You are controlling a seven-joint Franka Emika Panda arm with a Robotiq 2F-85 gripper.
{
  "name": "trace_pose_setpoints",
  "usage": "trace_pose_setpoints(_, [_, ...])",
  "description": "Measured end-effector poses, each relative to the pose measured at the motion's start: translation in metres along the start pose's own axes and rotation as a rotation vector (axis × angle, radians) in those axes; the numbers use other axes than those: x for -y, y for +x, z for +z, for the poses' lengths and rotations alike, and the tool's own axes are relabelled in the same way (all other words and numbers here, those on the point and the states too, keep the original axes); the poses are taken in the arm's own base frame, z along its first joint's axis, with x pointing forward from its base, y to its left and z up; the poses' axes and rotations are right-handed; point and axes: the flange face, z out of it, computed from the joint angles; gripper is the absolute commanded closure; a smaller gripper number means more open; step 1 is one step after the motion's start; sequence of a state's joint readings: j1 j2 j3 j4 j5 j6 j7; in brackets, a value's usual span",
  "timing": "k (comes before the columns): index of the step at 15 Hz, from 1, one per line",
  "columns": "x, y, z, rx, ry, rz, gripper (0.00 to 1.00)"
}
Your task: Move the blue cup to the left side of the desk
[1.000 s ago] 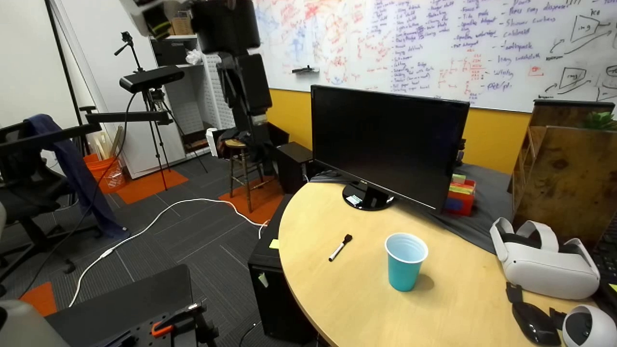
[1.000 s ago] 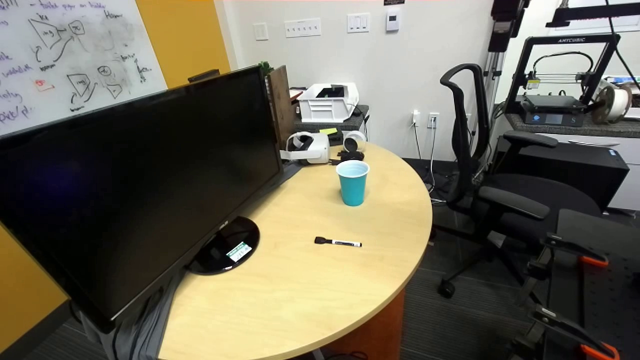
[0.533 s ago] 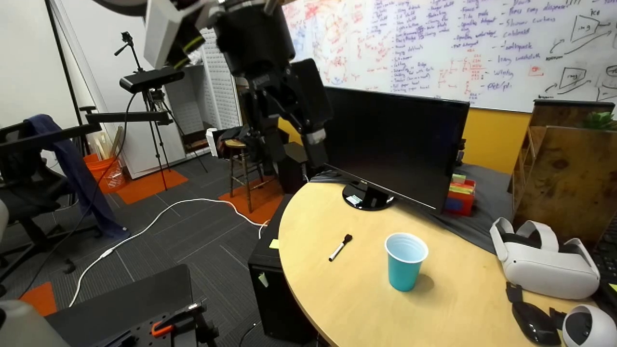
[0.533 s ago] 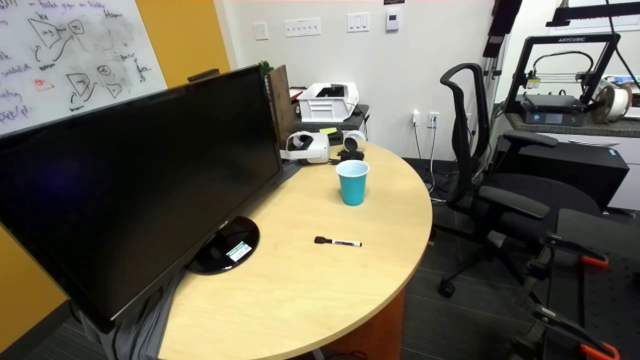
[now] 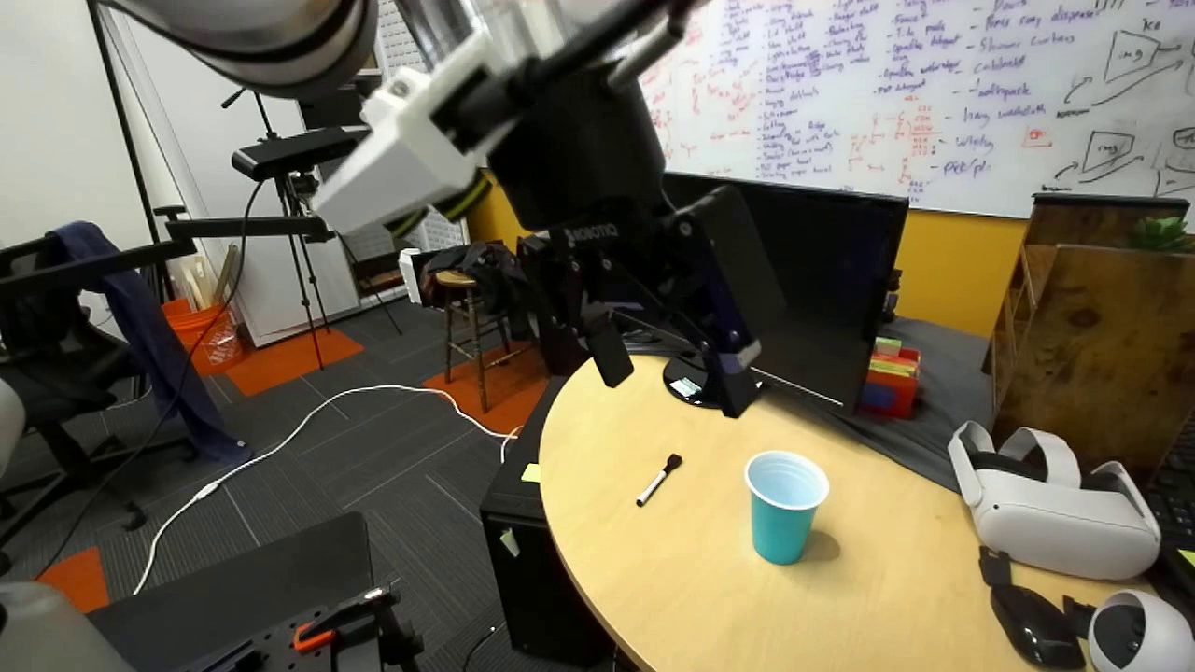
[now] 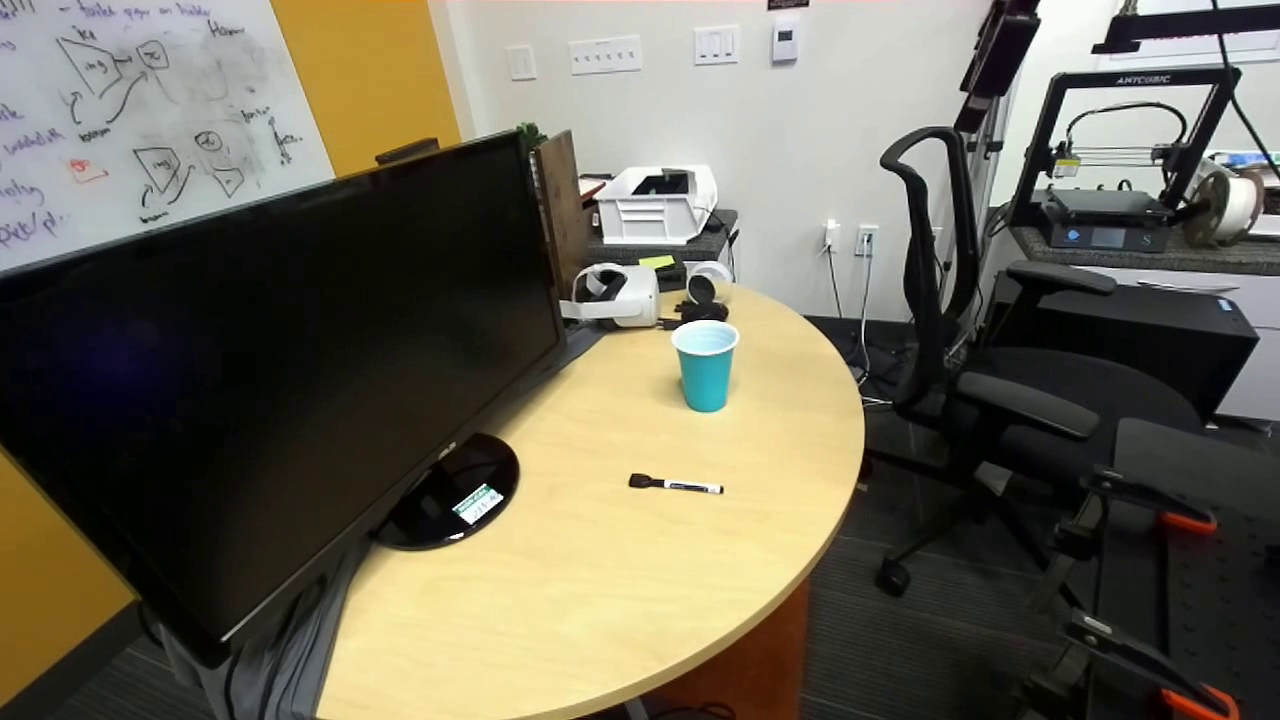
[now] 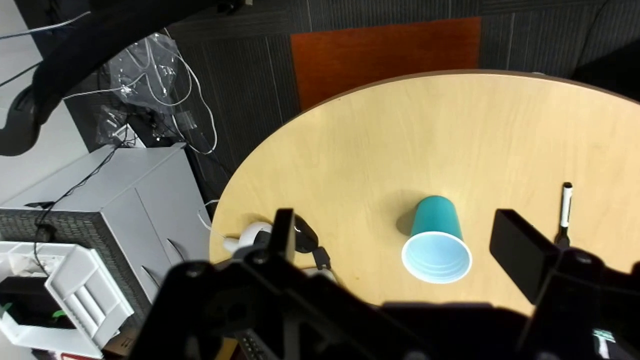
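Note:
The blue cup (image 5: 782, 523) stands upright on the tan desk (image 5: 691, 579), rim up. It stands past the marker in an exterior view (image 6: 706, 375), with bare desk (image 6: 560, 610) in the foreground. My gripper (image 5: 678, 390) is open and empty, in the air above the desk near the monitor, apart from the cup. In the wrist view the cup (image 7: 437, 220) shows below and between the spread fingers (image 7: 395, 222), nearer the right finger, touching neither. The gripper is seen at the top of the exterior view that faces the chair.
A black-and-white marker (image 5: 659, 480) lies near the cup. The monitor (image 5: 822, 289) stands at the back of the desk, close behind the gripper. A white headset (image 5: 1064, 513), a black mouse-like object (image 5: 1036, 621) and a white controller (image 5: 1144, 630) lie beyond the cup.
My gripper has come down and to the right in an exterior view, from high by the cabinet to over the desk. Its fingers now show spread apart. The cup and marker have not moved.

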State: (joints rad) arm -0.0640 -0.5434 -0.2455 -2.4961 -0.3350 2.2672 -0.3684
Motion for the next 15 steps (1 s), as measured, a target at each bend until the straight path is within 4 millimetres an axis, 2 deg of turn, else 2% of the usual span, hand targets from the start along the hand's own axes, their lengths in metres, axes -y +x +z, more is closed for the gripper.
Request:
trace_pose_setpoints(5, [0.0, 0.007, 0.022, -0.007, 0.022, -0.066, 0.0])
trace_pose_setpoints(11, [0.024, 0.036, 0.047, -0.048, 0.052, -0.113, 0.0])
trace_pose_setpoints(15, [0.04, 0.059, 0.077, -0.046, 0.051, -0.15, 0.0])
